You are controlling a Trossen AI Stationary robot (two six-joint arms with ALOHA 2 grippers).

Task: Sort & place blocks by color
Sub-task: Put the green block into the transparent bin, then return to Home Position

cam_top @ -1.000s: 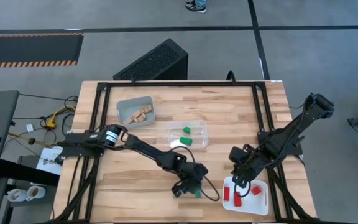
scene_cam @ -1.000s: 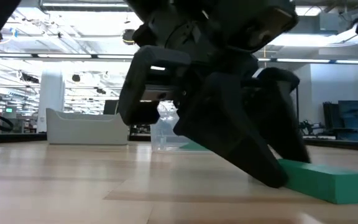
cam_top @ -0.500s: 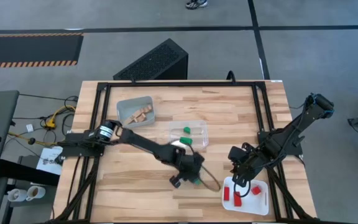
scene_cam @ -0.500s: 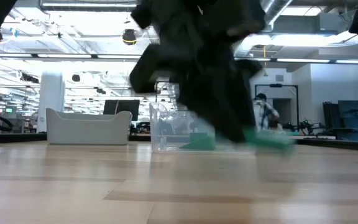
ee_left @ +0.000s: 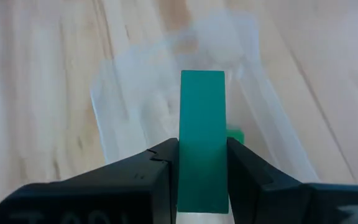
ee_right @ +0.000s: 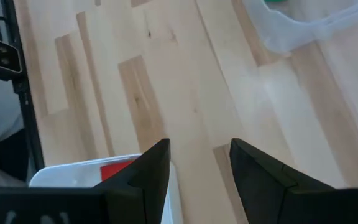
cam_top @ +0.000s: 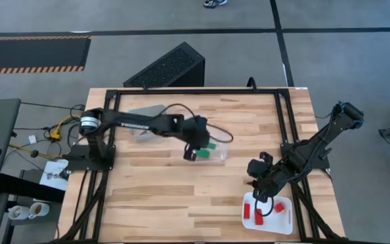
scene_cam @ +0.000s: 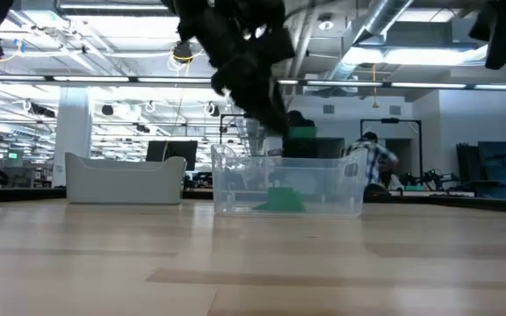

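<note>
Step in hand: your left gripper [ee_left: 202, 171], clamped on a green bar block [ee_left: 202, 140], hangs over the clear container [cam_top: 206, 146] at mid-table. Next move: lower, release inside. Your right gripper [cam_top: 259, 177], fingers apart and empty, waits beside the white tray [cam_top: 284, 220] of red blocks [cam_top: 258, 215]. Surface: butcher-block wooden table [cam_top: 147, 193]. Room: what seems an open workshop hall.
</note>
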